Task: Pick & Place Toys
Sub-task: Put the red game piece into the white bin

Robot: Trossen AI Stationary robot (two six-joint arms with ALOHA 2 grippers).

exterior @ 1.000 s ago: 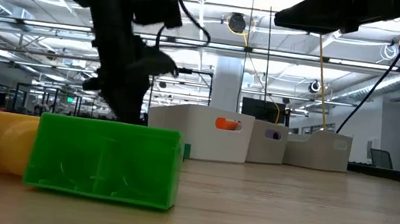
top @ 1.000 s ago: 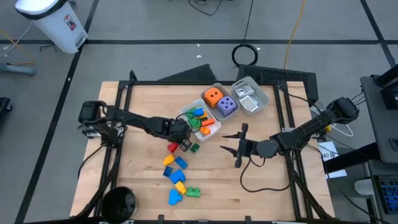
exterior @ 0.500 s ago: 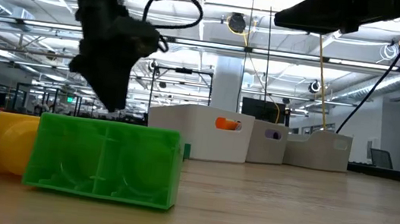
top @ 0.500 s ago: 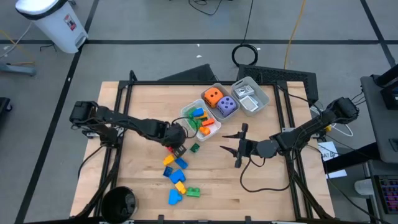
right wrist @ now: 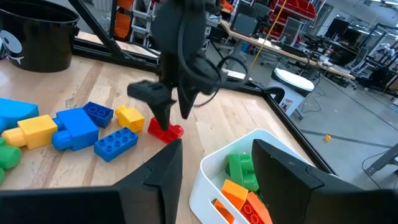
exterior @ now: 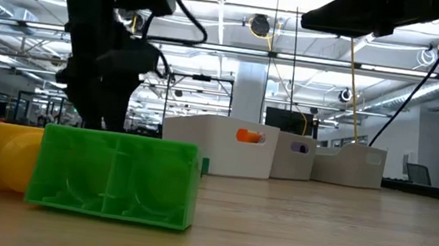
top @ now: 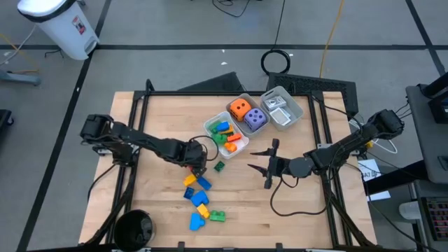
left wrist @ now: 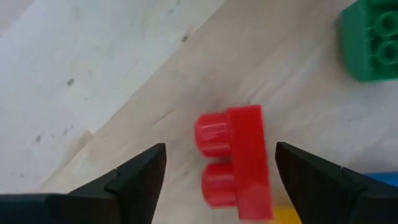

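A red brick (left wrist: pixel 239 162) lies on its side on the wooden table, left of a small green brick (top: pixel 219 166). My left gripper (top: pixel 198 162) points down over the red brick, open, with one finger on either side of it and touching nothing. Seen from the right wrist, my left gripper (right wrist: pixel 168 115) stands just above the red brick (right wrist: pixel 165 130). Several blue, yellow and green bricks (top: pixel 198 190) lie loose nearer the front edge. My right gripper (top: pixel 264 162) hovers open and level at mid-table, holding nothing.
A clear tray (top: pixel 208 126) behind the left gripper holds several bricks. Beside it, one tray holds an orange die (top: pixel 239 108) and a purple die (top: pixel 255 119), and a third (top: pixel 297 110) holds white pieces. A black bucket (top: pixel 133 229) sits at the near left corner.
My left gripper has moved from beside the clear tray toward the table's near left and now stands over the red brick; its fingers have spread apart. The red brick has stayed on the table. My right gripper has kept still.
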